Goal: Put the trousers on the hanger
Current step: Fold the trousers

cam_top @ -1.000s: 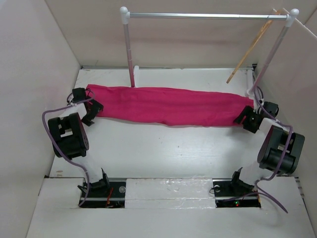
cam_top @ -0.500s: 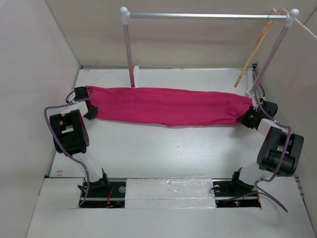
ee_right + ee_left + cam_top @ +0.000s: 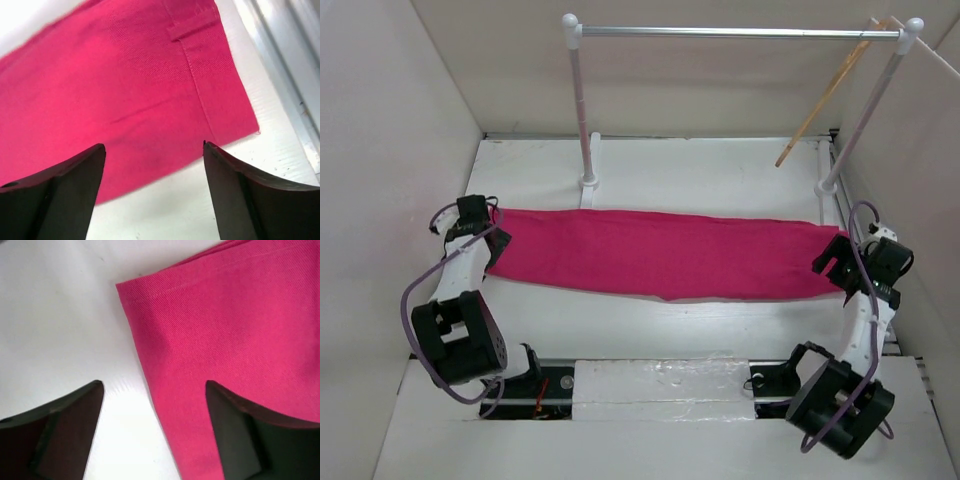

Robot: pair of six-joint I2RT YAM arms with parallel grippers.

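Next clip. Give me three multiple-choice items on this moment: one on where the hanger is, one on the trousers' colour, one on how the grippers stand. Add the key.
1. Where is the hanger?
A) lying across the trousers
B) hung at the right end of the rail
C) held in a gripper

2. What colour are the trousers?
A) navy
B) magenta-pink
C) grey

3. How do the left gripper and the right gripper stand?
A) both open
B) both shut on the trousers
C) only the left one shut

Key:
1 B: the top view shows it hanging slanted from the rail's right end, well clear of the cloth.
2 B: the same pink fabric shows in all three views.
3 A: each wrist view shows the fingers wide apart with nothing pinched between them.
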